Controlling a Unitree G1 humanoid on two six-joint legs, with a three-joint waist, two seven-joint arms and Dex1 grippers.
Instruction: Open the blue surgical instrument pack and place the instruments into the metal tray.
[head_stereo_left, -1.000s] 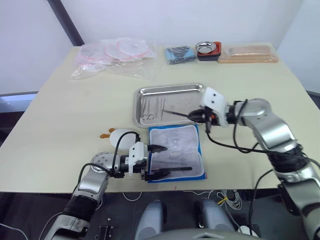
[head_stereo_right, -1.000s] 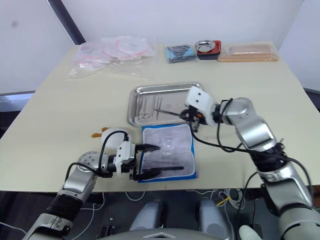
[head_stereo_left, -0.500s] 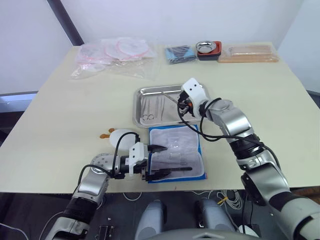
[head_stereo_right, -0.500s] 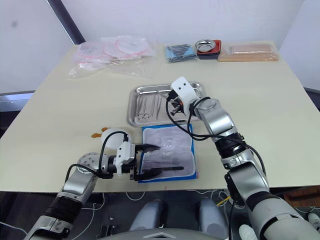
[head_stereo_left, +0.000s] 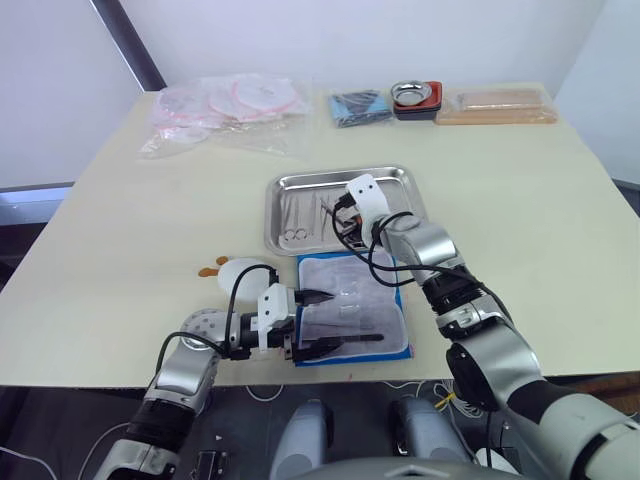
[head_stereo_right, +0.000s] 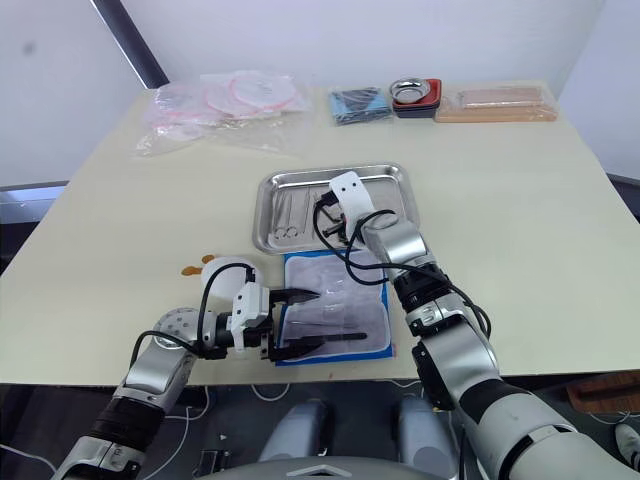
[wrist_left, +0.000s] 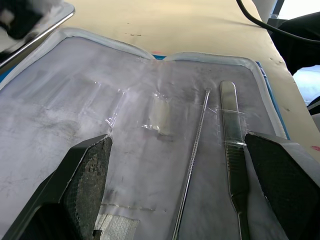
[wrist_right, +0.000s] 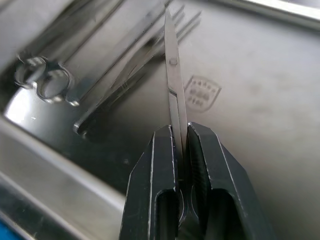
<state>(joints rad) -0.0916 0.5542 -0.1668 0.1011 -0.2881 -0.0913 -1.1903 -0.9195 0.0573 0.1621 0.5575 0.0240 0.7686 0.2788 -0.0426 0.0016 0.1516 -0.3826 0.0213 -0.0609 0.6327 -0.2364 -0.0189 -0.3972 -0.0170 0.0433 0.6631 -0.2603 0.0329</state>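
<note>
The blue surgical instrument pack (head_stereo_left: 352, 318) lies open near the table's front edge, its whitish lining up. A thin probe (wrist_left: 192, 160) and a scalpel handle sit in its clear pockets. My left gripper (head_stereo_left: 328, 320) rests open over the pack's left part, its fingers (wrist_left: 90, 170) spread to either side of those tools. The metal tray (head_stereo_left: 385, 180) stands just behind the pack, with several instruments (head_stereo_left: 305, 212) lying in its left half. Low over the tray's middle, my right gripper (wrist_right: 179, 131) is shut on a thin silver instrument (wrist_right: 172, 80).
Clear bags with pink rings (head_stereo_left: 230, 105) lie at the back left. A smaller blue packet (head_stereo_left: 360, 108), a steel bowl with a red base (head_stereo_left: 417, 98) and a tan package (head_stereo_left: 495, 108) line the back edge. A white rounded object (head_stereo_left: 235, 270) sits beside my left arm.
My right gripper has carried the thin instrument leftward from the tray's right rim to low over the tray's middle. The left gripper and the pack have stayed put.
</note>
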